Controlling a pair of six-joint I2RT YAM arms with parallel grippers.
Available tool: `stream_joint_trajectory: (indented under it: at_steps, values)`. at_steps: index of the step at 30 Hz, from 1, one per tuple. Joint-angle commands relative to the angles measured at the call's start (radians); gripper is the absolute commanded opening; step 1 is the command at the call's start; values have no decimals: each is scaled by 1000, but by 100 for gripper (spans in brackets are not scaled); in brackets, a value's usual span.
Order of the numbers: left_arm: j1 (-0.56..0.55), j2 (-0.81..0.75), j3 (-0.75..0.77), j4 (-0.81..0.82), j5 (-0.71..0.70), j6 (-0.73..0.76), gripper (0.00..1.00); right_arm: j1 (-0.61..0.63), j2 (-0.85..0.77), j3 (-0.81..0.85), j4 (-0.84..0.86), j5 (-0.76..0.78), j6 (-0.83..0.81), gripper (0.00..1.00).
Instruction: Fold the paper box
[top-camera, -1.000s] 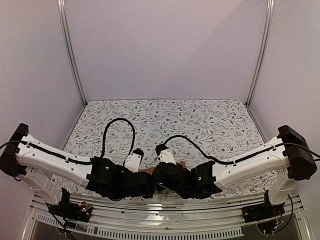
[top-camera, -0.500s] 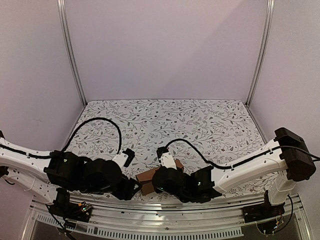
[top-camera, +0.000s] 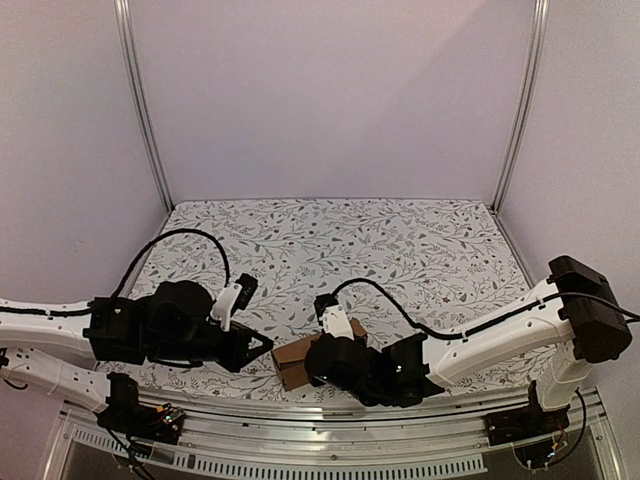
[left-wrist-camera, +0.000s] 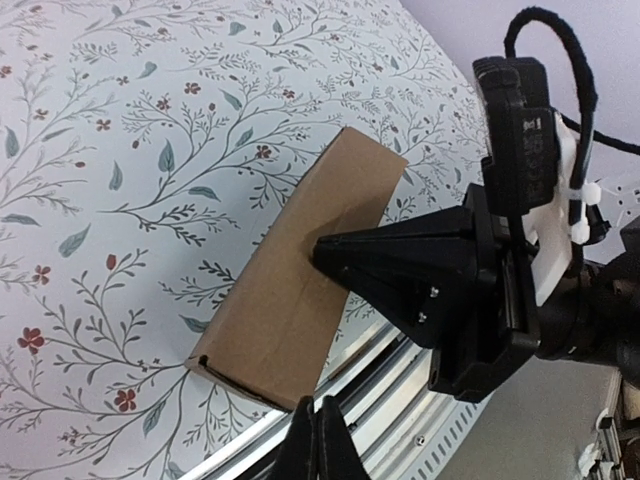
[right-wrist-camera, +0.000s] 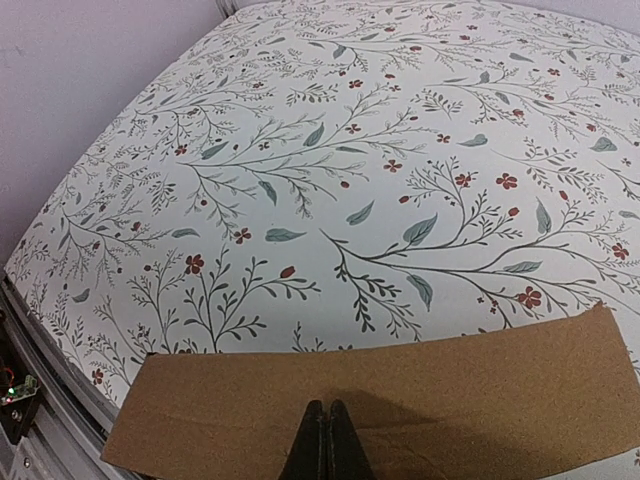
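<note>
A white table cloth (top-camera: 400, 240) printed with leafy sprigs and small red flowers covered the work surface. On it, at the near edge between the two arms, lay the plain brown oblong cardboard paper box (left-wrist-camera: 300, 290), flat. The right gripper (right-wrist-camera: 325, 412) was fully closed and held nothing, its tip at the box's top face, while the left gripper (left-wrist-camera: 315, 415), likewise closed and empty, sat just beside the box's end, contact unclear.

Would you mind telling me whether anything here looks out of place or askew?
The cardboard box lies skewed at the table's near edge, one end almost at the rim, under the shut right pincer. No damage shows.
</note>
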Motion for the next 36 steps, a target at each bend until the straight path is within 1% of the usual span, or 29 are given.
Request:
stream_joint_trajectory:
  at_steps: [1, 4, 6, 9, 14, 17, 21, 26, 31, 36]
  values:
    - [66, 19, -52, 181, 163, 26, 0, 10, 63, -47, -103, -88, 5, 0]
    - [78, 48, -104, 287, 240, 11, 0, 10, 62, -46, -103, -90, 2, 0]
    - [83, 69, -140, 368, 255, -7, 0, 10, 65, -45, -103, -91, 2, 0]
    - [86, 90, -196, 422, 246, -23, 0, 10, 68, -44, -103, -93, 3, 0]
    - [88, 144, -337, 579, 246, -63, 0, 10, 74, -40, -104, -97, 3, 0]
    - [88, 181, -398, 628, 246, -88, 0, 10, 79, -38, -103, -100, 3, 0]
    - [88, 181, -424, 602, 228, -89, 0, 10, 78, -34, -104, -102, 2, 0]
    - [89, 108, -401, 540, 224, -67, 0, 10, 53, -21, -109, -98, -18, 0]
    - [89, -19, -328, 428, 253, -24, 0, 10, 22, -2, -123, -92, -49, 0]
    - [91, -132, -211, 323, 272, 26, 0, 8, 16, 2, -125, -94, -56, 0]
